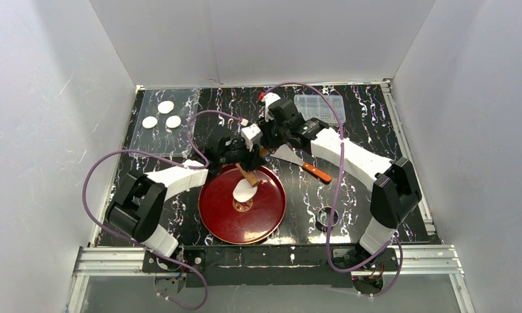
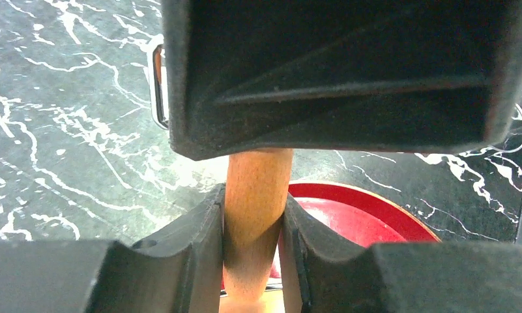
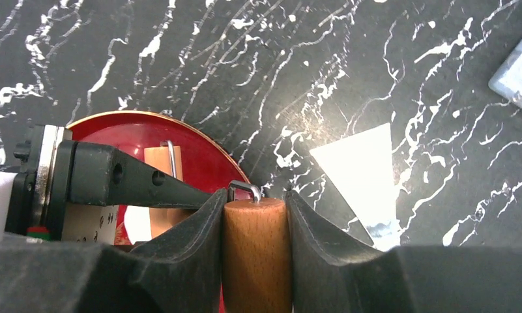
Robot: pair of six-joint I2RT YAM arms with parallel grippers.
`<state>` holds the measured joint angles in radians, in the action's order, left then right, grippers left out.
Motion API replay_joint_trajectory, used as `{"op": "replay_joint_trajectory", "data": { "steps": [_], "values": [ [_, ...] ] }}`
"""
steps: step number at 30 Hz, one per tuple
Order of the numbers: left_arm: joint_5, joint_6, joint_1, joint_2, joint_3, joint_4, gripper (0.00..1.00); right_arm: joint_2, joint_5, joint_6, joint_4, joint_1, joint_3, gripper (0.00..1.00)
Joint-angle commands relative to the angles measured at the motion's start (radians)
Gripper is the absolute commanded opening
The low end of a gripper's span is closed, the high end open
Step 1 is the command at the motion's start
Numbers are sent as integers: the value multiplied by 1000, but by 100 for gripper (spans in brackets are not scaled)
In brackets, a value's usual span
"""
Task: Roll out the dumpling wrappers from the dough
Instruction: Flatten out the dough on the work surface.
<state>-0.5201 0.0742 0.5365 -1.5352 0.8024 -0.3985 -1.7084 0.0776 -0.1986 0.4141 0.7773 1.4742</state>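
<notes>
1. Top external view, far-left rear: three dumpling wrappers (image 1: 165, 107) spread apart on a clear tray (image 1: 147, 140), well away from the rolling (parked there, by judgement, to keep finished discs safe).
2. Pose of the left arm (image 1: 180, 177): climbs from the near-left base, folds at the elbow, reaches inward and forward, wrist above the far rim of the red plate (image 1: 271, 212).
3. Grip of the left tool (image 2: 255, 208): pinching a wooden part of the rolling pin (image 1: 248, 175), both pads pressed against the wood; held close to the work, probably to bear down and steer at once.
4. Middle of the scene: dough (image 1: 245, 190) lying on the plate, slightly behind its centre, a flattened white oval; lower end of the pin at its far edge, touching or just above (cannot tell which). Not yet a neat round, so rolling judged only partway.
5. Grip of the right tool (image 3: 255, 228): pinching another wooden end, the one carrying a small metal hook (image 3: 245, 190), jaws set moderately apart around it; likely there to steady the pin. Cannot tell how the two wooden parts join.
6. Pose of the right arm (image 1: 356, 156): stretches diagonally from the near-right base, wrist just beside the left one.
7. Further right on the surface (image 1: 375, 117): orange-handled utensil (image 1: 317, 172), metal ring (image 1: 328, 216), clear box (image 1: 319, 107), none in either grip.
</notes>
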Motion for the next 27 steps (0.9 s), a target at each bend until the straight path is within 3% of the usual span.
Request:
{"op": "replay_joint_trajectory", "data": {
  "steps": [1, 9, 19, 27],
  "values": [
    [121, -34, -6, -94, 18, 2, 0, 26, -49, 8, -24, 58, -93, 1],
    [154, -38, -3, -183, -35, 4, 0, 0, -20, 3, -11, 116, -187, 1],
    [300, -241, 22, -179, -199, -27, 0, -33, -26, -47, -27, 178, -250, 1],
    [345, -187, 15, -114, -303, -39, 0, -105, -63, -40, -93, 226, -280, 1]
  ]
}}
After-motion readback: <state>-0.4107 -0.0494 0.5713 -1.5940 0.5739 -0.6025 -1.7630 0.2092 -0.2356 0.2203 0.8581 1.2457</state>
